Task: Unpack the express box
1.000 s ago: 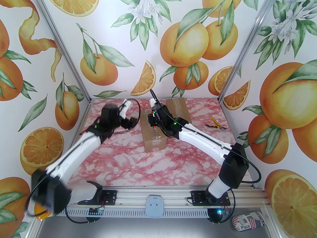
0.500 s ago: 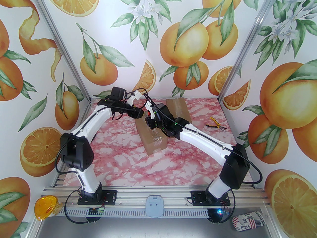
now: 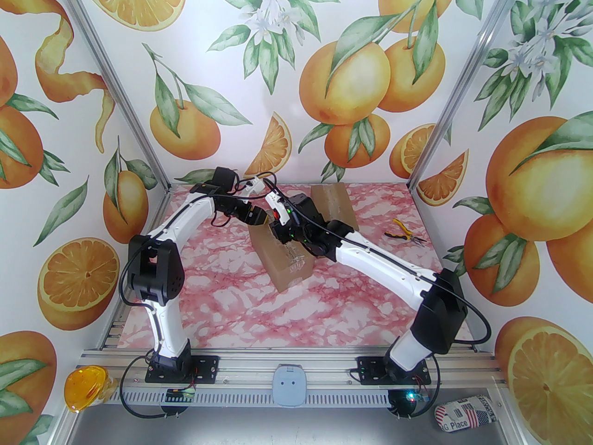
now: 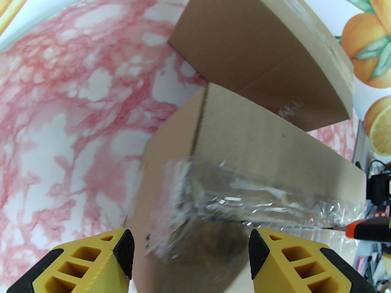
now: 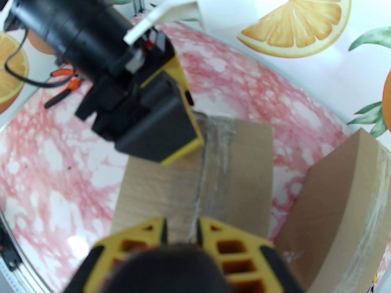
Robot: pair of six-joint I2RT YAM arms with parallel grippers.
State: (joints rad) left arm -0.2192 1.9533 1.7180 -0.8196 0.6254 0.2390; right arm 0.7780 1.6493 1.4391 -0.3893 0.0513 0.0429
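The express box [image 3: 287, 264], brown cardboard sealed with clear tape, lies slanted mid-table. My left gripper [image 3: 258, 217] is at its far end. In the left wrist view the left gripper [image 4: 191, 255] is open, its yellow fingers [image 4: 91, 264] flanking the taped box end [image 4: 244, 163]; I cannot tell whether they touch it. My right gripper [image 3: 283, 241] hangs over the box top. In the right wrist view the right gripper [image 5: 181, 229] is nearly closed above the tape seam [image 5: 210, 169], gripping a dark tool. That tool's black-and-orange handle [image 4: 366, 229] also shows in the left wrist view.
A second cardboard box [image 3: 331, 202] stands just behind the first, close to it [image 4: 259, 56]. Yellow-handled pliers [image 3: 402, 234] lie at the right of the pink marble table [image 3: 324, 304]. Orange-handled pliers [image 5: 62, 87] lie beyond the left gripper. Patterned walls close in three sides.
My left arm swung in from the left to the box's far end, its fingers narrowing. The box's far end turned slightly left. The right gripper stayed over the box.
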